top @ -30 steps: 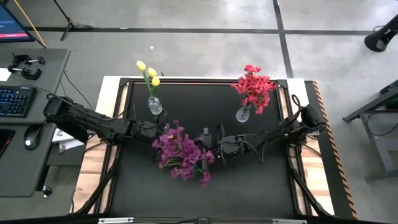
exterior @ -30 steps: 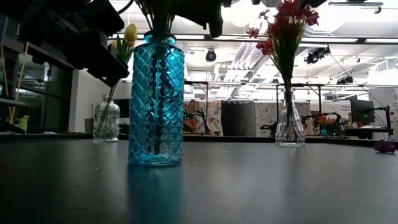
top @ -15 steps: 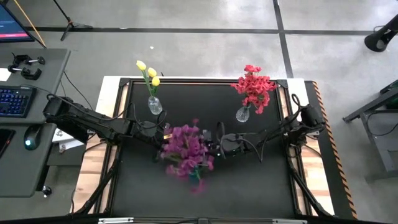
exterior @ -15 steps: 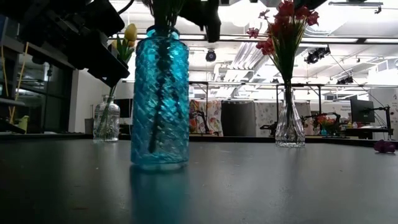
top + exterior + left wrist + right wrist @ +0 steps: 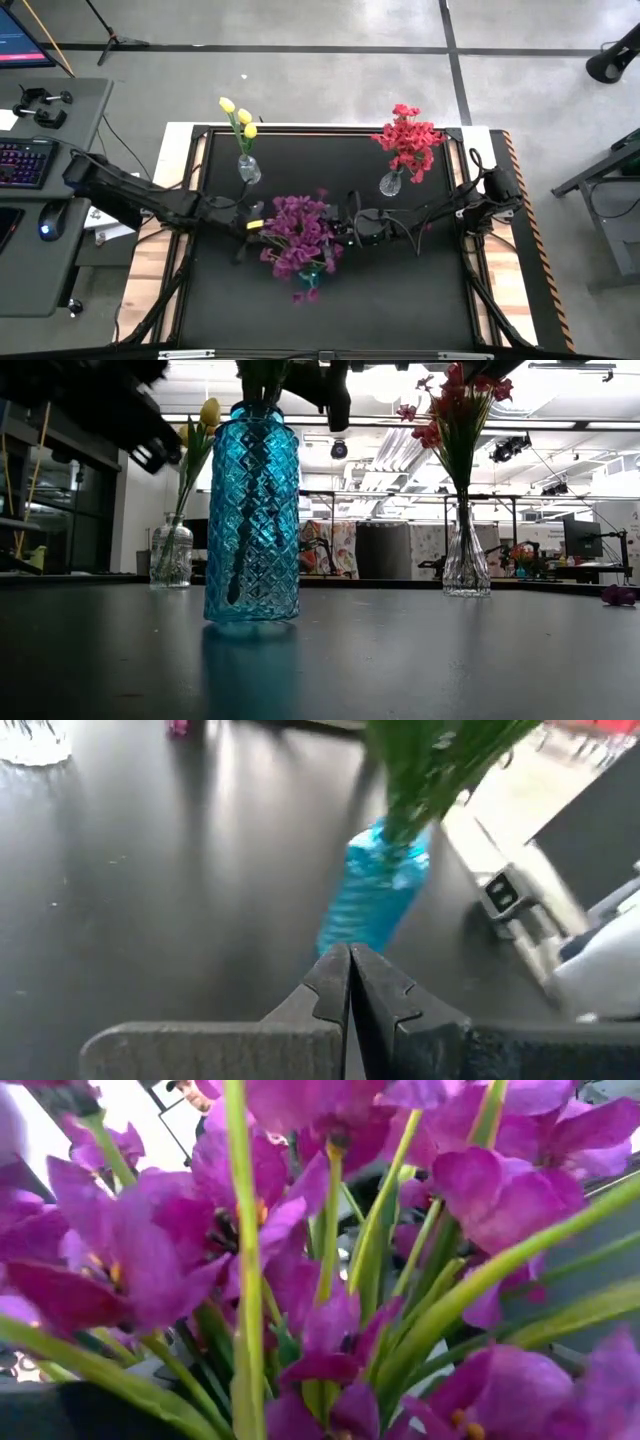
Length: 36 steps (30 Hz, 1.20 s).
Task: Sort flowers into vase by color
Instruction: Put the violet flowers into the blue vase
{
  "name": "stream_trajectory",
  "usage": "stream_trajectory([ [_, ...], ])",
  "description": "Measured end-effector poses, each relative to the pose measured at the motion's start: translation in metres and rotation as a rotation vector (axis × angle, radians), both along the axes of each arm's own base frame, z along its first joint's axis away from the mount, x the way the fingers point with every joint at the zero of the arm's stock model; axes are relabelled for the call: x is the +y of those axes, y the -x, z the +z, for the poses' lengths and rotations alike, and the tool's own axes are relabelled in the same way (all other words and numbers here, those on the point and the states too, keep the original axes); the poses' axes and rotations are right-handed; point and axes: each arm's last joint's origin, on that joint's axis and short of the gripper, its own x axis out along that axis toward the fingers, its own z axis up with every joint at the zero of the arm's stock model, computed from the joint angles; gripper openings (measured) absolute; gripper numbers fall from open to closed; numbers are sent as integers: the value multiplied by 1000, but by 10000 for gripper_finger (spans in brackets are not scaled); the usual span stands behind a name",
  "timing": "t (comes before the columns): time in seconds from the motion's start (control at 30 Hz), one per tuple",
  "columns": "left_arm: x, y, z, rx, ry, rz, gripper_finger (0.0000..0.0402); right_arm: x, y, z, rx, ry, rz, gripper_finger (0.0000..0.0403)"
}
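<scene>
From above, my left end effector (image 5: 243, 226) sits pressed together just left of the purple flowers (image 5: 298, 236), which stand in the blue vase (image 5: 311, 272) near the middle of the black table (image 5: 400, 290); my right end effector (image 5: 340, 232) is at the bunch's right side, spread wide, and I cannot tell whether it touches the stems. The yellow flowers (image 5: 238, 118) and red flowers (image 5: 408, 135) stand in clear vases at the far edge. At table level, the blue vase (image 5: 252, 515) stands upright with dark stems inside. Through my left wrist, my closed fingers (image 5: 352, 982) point at the blue vase (image 5: 372, 895). Through my right wrist, purple blooms (image 5: 300, 1230) fill everything.
</scene>
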Motion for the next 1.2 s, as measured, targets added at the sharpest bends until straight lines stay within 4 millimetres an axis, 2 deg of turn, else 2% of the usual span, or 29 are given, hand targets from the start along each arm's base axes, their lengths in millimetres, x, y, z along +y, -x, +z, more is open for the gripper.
stream_trajectory([
  [0.13, -19, 16, 9, -23, 23, -41, 0, 0, 0, 0, 2, 1, 0, 307],
  [0.27, -43, 24, 7, -36, -1, -85, 0, 0, 0, 0, 2, 1, 0, 307],
  [0.4, -63, 22, 4, -79, 2, -101, 1, -1, 0, 0, 2, 1, -4, 307],
  [0.53, -74, 14, 1, -123, 45, -78, 19, -5, -1, 0, 4, -24, -17, 307],
  [0.67, -74, 10, -4, -96, 61, -58, 63, -6, -1, 0, 5, -32, -21, 307],
  [1.0, -72, -5, -4, -163, 135, -1, 223, -5, -1, 0, 5, -32, -21, 307],
  [1.2, -74, -15, -22, -116, 109, 35, 265, -5, -1, 0, 5, -32, -19, 307],
])
